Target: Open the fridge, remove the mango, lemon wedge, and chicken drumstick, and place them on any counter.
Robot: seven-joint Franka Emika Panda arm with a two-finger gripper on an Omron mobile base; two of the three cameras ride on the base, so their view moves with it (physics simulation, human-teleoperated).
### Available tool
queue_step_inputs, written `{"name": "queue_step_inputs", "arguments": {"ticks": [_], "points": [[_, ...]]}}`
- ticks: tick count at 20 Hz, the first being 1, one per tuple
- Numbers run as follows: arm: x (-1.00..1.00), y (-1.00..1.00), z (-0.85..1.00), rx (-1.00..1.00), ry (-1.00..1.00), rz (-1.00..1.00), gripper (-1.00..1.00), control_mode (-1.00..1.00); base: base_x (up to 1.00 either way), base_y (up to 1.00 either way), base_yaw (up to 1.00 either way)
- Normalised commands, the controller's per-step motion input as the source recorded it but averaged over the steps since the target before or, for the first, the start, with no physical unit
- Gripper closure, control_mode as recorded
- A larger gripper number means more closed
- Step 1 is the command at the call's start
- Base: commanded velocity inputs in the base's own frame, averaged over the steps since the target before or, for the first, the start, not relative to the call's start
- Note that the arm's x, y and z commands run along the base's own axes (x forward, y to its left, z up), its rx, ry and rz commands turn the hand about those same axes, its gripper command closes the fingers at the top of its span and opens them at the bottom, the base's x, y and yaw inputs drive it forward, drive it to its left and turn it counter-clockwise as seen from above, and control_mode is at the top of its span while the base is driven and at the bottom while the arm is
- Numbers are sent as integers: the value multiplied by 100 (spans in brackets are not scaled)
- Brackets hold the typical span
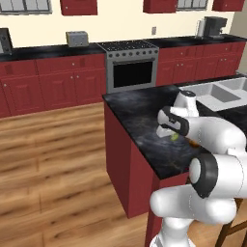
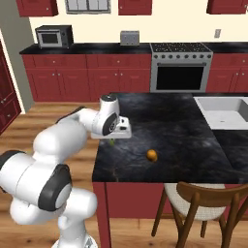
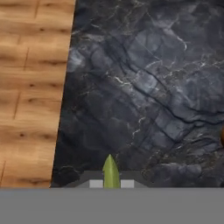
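My gripper (image 2: 113, 139) hangs just above the near left part of the counter (image 2: 184, 126), a black marbled island top. It is shut on the lemon wedge (image 3: 111, 171), a thin yellow-green sliver that pokes out between the finger tips. From the left base view the lemon wedge (image 1: 174, 137) peeks out under the hand, low over the counter (image 1: 140, 111). The mango (image 2: 152, 155), small and orange-yellow, lies on the stone a short way to the right of the gripper. The fridge and the chicken drumstick are out of view.
The island's left edge runs close beside the gripper, with wooden floor (image 3: 30, 87) below it. A white sink (image 2: 223, 114) is set into the far right of the top. A wooden chair (image 2: 203, 203) stands at the island's near side. The stove (image 2: 181, 70) is across the aisle.
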Motion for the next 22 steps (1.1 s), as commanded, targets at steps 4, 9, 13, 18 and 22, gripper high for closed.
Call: {"name": "queue_step_inputs", "arguments": {"ticks": [4, 9, 13, 18, 22], "points": [[63, -9, -54, 0, 16, 0, 100, -100, 0, 0, 0], [43, -8, -53, 0, 12, 0, 100, -100, 0, 0, 0], [32, -7, -53, 0, 8, 0, 100, -100, 0, 0, 0], [31, -7, -56, 0, 6, 0, 100, -100, 0, 0, 0], [23, 0, -41, 0, 5, 0, 100, -100, 0, 0, 0]]}}
